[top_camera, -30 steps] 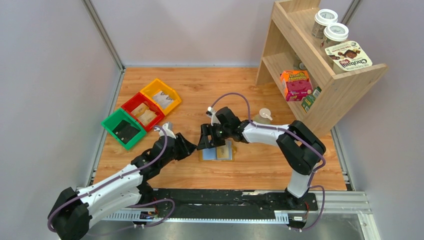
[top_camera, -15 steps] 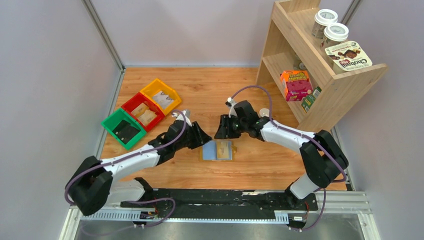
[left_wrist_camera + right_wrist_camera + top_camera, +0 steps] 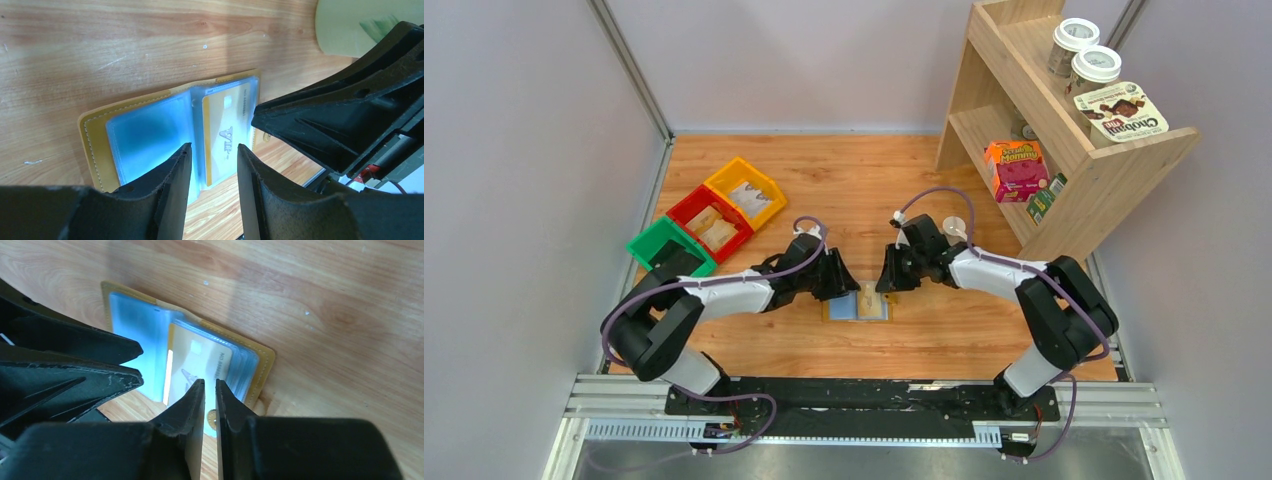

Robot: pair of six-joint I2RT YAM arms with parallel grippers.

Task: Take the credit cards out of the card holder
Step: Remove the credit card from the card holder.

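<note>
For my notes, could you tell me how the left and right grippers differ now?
The left gripper has jaws apart; the right gripper has them nearly together. The left is over the open card holder from the left, the right from the right. Both point at it.

1 camera sat high behind the arms (image 3: 734, 293) and looked down on the whole table (image 3: 874, 180). The 2 wrist cameras looked down from very close, from opposite sides. All 3 views showed the open card holder (image 3: 857, 306).
</note>
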